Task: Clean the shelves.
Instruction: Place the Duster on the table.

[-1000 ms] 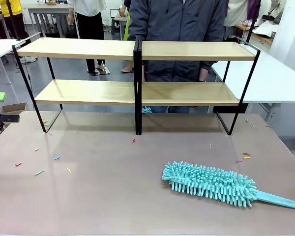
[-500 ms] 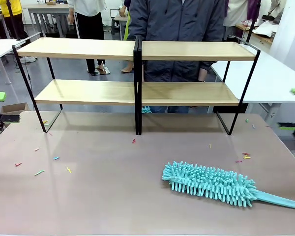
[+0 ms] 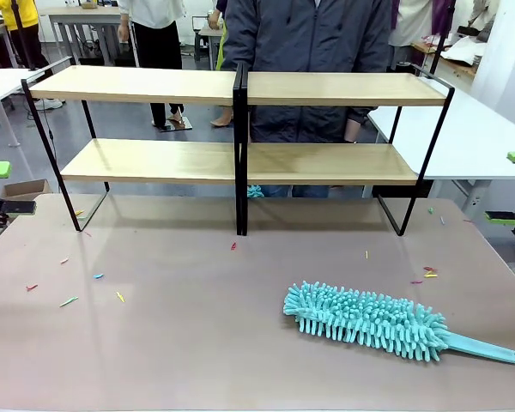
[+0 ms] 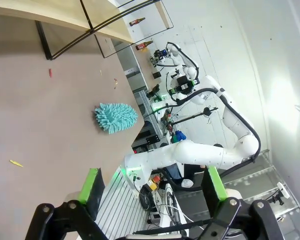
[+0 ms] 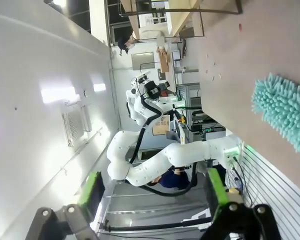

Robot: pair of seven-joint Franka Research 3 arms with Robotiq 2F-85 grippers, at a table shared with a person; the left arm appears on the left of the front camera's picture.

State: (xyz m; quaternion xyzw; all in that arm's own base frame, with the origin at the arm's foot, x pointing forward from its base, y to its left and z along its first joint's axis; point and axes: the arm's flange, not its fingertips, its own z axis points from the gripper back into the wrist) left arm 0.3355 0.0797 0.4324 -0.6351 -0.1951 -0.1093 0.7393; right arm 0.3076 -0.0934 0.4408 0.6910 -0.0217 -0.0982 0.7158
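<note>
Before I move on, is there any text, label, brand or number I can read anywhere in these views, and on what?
None readable.
The shelves, the teal duster and the table carry no print.
Bottles on a far shelf in the left wrist view have labels, too small to read.

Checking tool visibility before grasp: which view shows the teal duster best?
The front view: the whole duster lies flat on the table, fluffy head and handle both visible, in front of the shelves. The left wrist view shows just its head, small and far off. The right wrist view catches part of the head at the frame edge.
</note>
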